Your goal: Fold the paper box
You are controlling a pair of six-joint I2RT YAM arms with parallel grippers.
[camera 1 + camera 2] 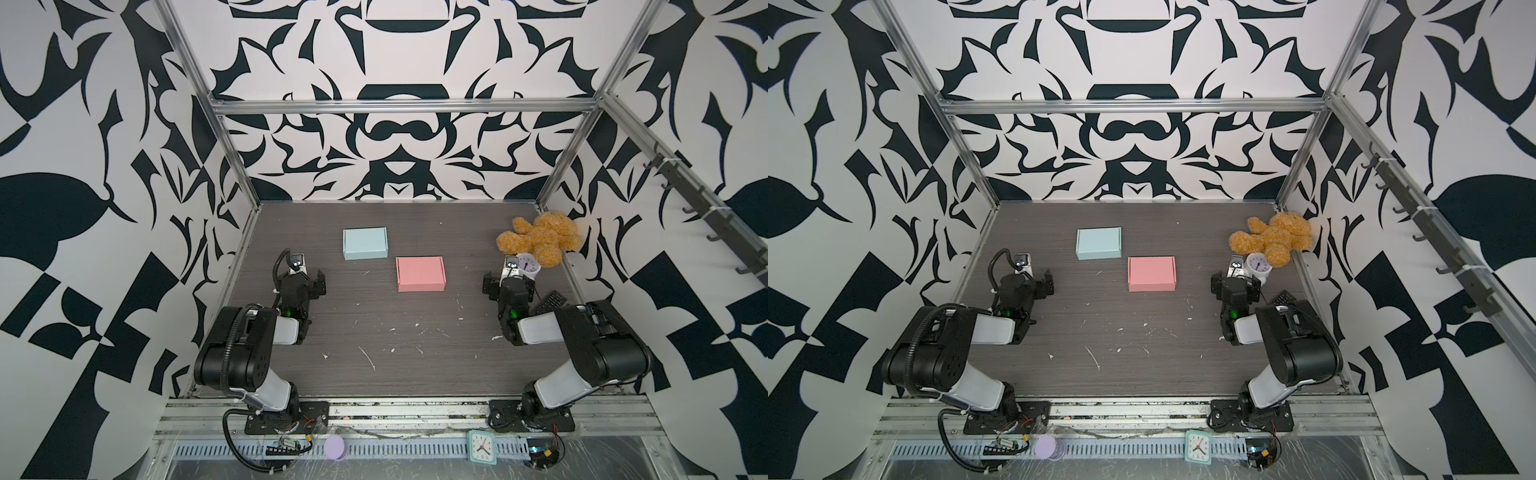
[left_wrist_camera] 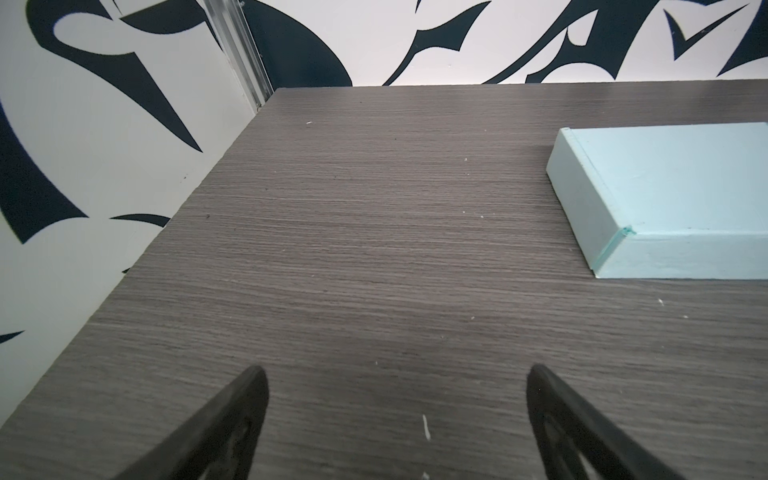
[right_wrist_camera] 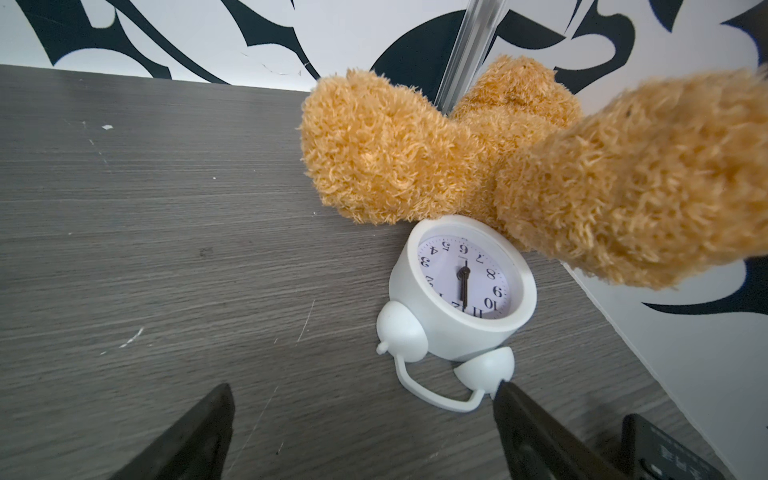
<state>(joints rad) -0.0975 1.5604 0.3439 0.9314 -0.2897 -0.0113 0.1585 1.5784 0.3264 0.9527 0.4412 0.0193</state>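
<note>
left gripper point(image 2: 395, 376) spread wide, empty, above table point(image 2: 374, 249). right gripper point(image 3: 361, 390) same, near white clock point(image 3: 461, 286). pink box point(image 1: 420, 274), blue box point(image 1: 365, 243) lying apart, untouched.

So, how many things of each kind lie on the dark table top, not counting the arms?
Paper boxes: 2 (blue box, pink box)
White alarm clock: 1
Teddy bear: 1
Black remote: 1
Total: 5

pink box point(image 1: 420, 273): closed, flat, centre | blue box point(image 1: 365, 243): closed (farther back-left, apart)
</note>
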